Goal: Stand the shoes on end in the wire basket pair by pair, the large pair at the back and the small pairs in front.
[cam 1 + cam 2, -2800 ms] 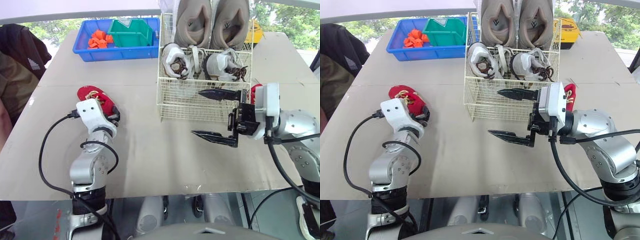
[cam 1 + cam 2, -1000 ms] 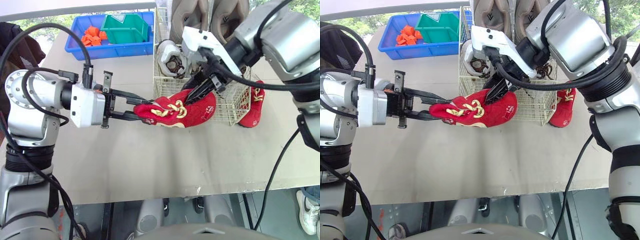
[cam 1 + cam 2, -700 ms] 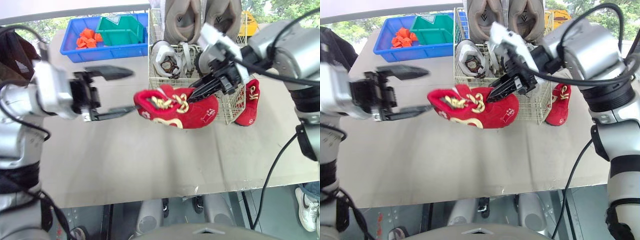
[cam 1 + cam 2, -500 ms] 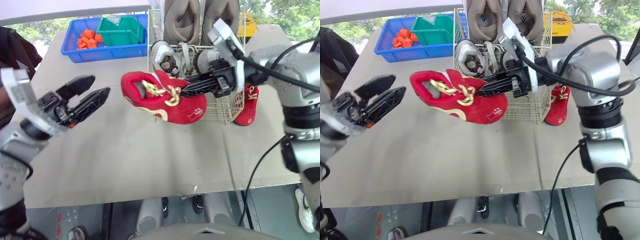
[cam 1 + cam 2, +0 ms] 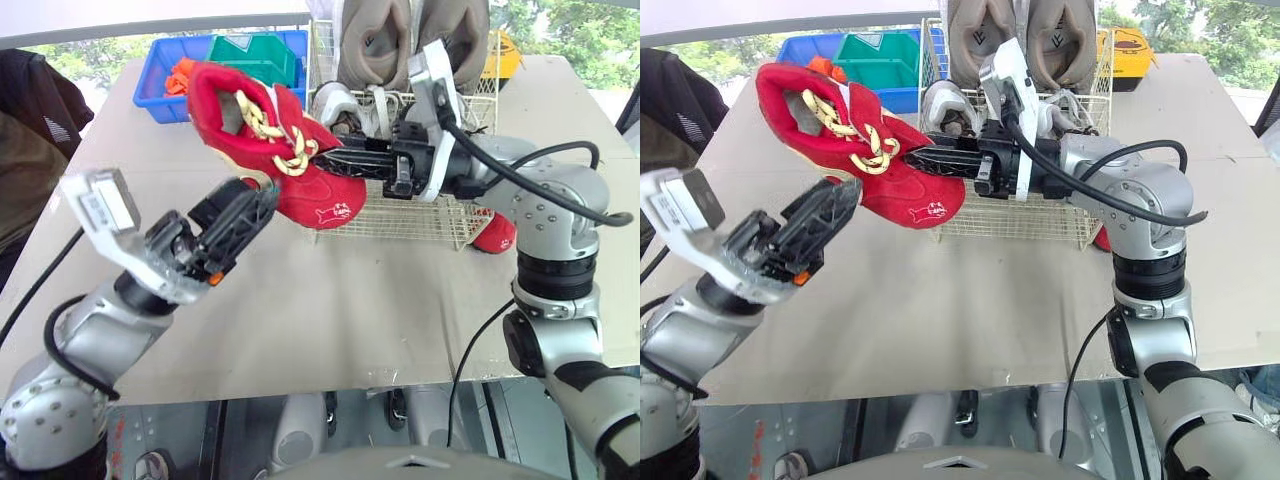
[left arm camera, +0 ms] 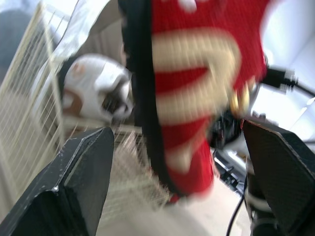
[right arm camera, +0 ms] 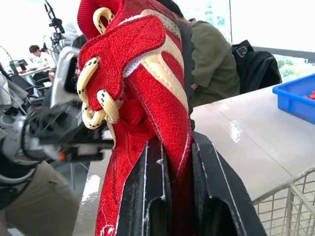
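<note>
My right pincer (image 5: 328, 160) is clamped on one red shoe (image 5: 265, 135), held above the worktop (image 5: 330, 300) beside the wire basket (image 5: 400, 215). My left pincer (image 5: 250, 208) is spread and empty beneath it. The large pair (image 5: 420, 40) and white pair (image 5: 340, 105) are seated. The other red shoe (image 5: 497, 235) lies outside the basket, so the red pair is outstanding.

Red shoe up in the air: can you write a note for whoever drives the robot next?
Right gripper: shut on one red shoe, held in the air by the wire basket.
Left gripper: open, just under that shoe, holding nothing.
Done: large beige pair stands at the basket's back, small white pair in front.
Left: stand the held shoe in the basket, then the second red shoe, on the table at the basket's right side.
</note>
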{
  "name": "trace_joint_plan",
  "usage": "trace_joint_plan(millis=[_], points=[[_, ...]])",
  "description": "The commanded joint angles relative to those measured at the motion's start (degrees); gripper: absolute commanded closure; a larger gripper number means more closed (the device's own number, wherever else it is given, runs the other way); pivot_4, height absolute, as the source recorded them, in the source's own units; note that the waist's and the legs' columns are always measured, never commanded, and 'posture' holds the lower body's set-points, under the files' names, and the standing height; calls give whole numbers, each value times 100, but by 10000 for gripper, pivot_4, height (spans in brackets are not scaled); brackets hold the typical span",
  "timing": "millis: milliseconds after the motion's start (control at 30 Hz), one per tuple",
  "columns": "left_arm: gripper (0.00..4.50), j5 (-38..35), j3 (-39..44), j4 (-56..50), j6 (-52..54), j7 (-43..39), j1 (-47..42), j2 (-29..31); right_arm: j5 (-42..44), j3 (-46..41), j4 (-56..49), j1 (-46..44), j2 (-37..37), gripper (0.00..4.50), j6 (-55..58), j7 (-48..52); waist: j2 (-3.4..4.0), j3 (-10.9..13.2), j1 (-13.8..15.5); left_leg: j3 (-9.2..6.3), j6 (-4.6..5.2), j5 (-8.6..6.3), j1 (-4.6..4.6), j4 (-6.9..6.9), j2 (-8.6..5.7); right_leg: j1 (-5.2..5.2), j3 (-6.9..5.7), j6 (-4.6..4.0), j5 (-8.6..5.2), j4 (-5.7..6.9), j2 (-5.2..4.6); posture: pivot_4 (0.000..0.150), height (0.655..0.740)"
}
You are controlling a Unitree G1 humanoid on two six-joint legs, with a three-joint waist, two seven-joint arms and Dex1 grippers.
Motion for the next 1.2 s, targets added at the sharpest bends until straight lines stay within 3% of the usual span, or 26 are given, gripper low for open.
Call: trace_joint_plan(millis=[33,200,267,333,500,600,667,767,967,1200], points=[[13326,98,-25,222,-131,-113,-151,-19,222,-27,-433,145,8,45000,-71,-193,0,0,-16,2,0,0,0,0,0,0,1,1,0,0,1,1500,7400],[35910,358,-291,519,-100,-424,-504,-32,235,60,-685,392,122,45000,-200,-513,-1,0,1,6,0,0,-1,-1,1,-2,3,1,0,-3,6,1500,7400],[40246,463,-361,670,-61,-576,-674,5,303,14,-663,400,170,45000,-228,-598,-1,-1,9,7,0,0,-1,-1,0,-1,3,1,0,-4,7,1500,7400],[40328,542,-383,789,-17,-716,-783,34,299,-62,-588,370,240,45000,-308,-745,-2,-1,6,8,0,0,0,0,0,0,4,1,0,-5,7,1500,7400],[40332,551,-302,987,129,-916,-957,156,435,-227,-720,490,83,24034,-382,-803,-2,-1,-4,8,0,0,-1,-1,1,-1,5,1,-1,-6,11,1500,7400],[40333,591,-272,1131,220,-1044,-1078,285,310,-319,-1037,728,-17,8105,-672,-956,-2,-1,3,6,0,0,-2,-2,4,-2,4,1,-1,-8,13,1500,7400],[40334,663,-264,1242,269,-1187,-1229,406,128,-334,-1280,939,-157,37,-957,-1035,-2,-1,8,6,0,0,-4,-2,4,-1,3,2,-1,-9,13,1500,7400],[40335,900,-268,1468,314,-1502,-1527,645,-157,-403,-1794,1485,-452,0,-1549,-1014,-5,-2,30,7,0,0,-5,-1,3,-1,3,2,-1,-12,12,1500,7400],[40336,2294,-772,2390,-11,-2855,-2526,1131,-411,-696,-2792,3076,-926,0,-2523,-842,-8,-4,75,17,-2,0,-4,-5,0,-2,0,4,-3,-15,20,1500,7400],[40337,3854,-1523,3410,-942,-4106,-3789,839,-514,-1246,-3489,4673,-1692,0,-2900,-779,-12,-5,138,30,-1,0,0,-3,2,0,8,4,-4,-17,23,1500,7400]])
